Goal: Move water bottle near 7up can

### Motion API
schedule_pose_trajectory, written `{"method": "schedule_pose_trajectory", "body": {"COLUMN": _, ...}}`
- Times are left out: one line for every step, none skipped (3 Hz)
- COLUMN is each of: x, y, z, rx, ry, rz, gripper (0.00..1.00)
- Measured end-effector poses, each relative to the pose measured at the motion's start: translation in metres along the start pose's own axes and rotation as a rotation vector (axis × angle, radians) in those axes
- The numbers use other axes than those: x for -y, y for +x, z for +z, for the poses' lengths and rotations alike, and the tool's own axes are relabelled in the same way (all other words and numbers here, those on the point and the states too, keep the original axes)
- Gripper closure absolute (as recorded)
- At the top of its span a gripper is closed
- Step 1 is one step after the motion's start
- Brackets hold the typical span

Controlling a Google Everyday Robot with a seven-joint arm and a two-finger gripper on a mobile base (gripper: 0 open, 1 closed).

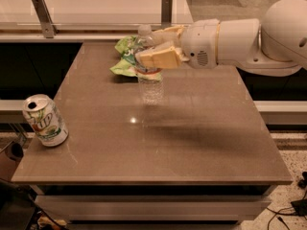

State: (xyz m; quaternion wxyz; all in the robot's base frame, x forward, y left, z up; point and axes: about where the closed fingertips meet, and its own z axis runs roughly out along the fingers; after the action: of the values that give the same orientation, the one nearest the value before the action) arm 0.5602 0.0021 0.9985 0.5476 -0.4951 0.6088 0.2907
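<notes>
Gripper (149, 47) clamped around water bottle (151, 86) upper body, bottle upright; 7up can (45, 120) well apart, front-left.

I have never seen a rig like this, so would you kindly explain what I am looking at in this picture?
The machine is a one-armed robot; its white arm reaches in from the right. There is only one camera, looking down at the brown table from its near side; where it is mounted is not known. At the arm's tip is a cream-coloured two-finger pincer, shut on a clear ribbed plastic water bottle with a white cap, held upright over the far part of the table. Just behind it lies a crumpled green and white snack bag. A white and green 7up can stands at the near left edge, well apart from the bottle. The job is to bring the bottle near that can.
</notes>
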Motion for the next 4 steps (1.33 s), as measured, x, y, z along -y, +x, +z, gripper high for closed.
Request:
{"method": "schedule_pose_trajectory", "body": {"x": -0.015, "y": -0.005, "z": 0.004, "rx": 0.016, "ry": 0.007, "rz": 0.007, "gripper": 1.0}}
{"method": "schedule_pose_trajectory", "body": {"x": -0.031, "y": -0.007, "z": 0.008, "rx": 0.039, "ry": 0.012, "rz": 0.018, "gripper": 1.0}}
{"method": "schedule_pose_trajectory", "body": {"x": -0.048, "y": -0.012, "z": 0.017, "rx": 0.063, "ry": 0.004, "rz": 0.03, "gripper": 1.0}}
{"method": "schedule_pose_trajectory", "body": {"x": -0.055, "y": -0.012, "z": 0.029, "rx": 0.064, "ry": -0.021, "rz": 0.039, "gripper": 1.0}}
